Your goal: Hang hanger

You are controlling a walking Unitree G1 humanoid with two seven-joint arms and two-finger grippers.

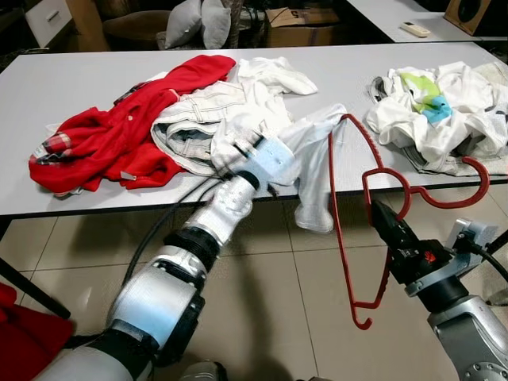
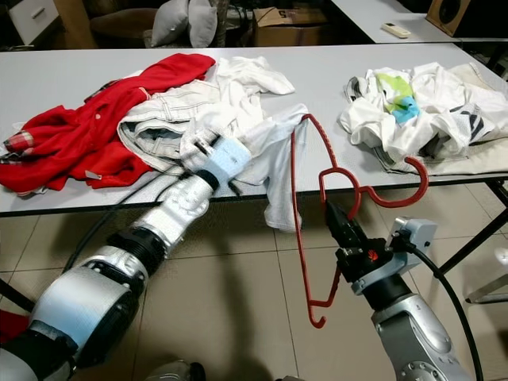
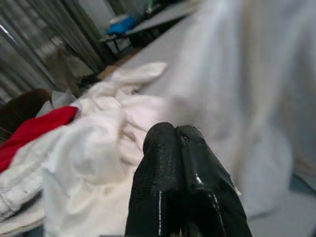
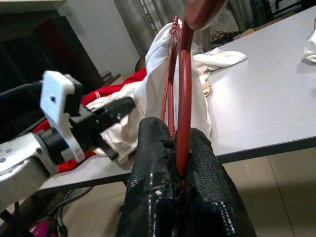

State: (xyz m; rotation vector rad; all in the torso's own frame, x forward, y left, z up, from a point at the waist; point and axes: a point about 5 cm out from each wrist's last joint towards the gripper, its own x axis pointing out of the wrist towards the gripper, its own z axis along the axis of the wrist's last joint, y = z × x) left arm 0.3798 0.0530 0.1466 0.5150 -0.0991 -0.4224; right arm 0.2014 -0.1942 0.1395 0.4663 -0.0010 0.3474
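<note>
Left eye view: grey table (image 1: 95, 79) over tiled floor (image 1: 270, 302).

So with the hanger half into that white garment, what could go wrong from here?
The right gripper clamps the red hanger on one thin bar near its neck, so it may twist or slip under load.

Only one hanger end sits inside the white garment, which droops over the table edge; a pull could slide the cloth to the floor.

The left gripper looks shut against the cloth, but whether it holds fabric is unclear.
</note>
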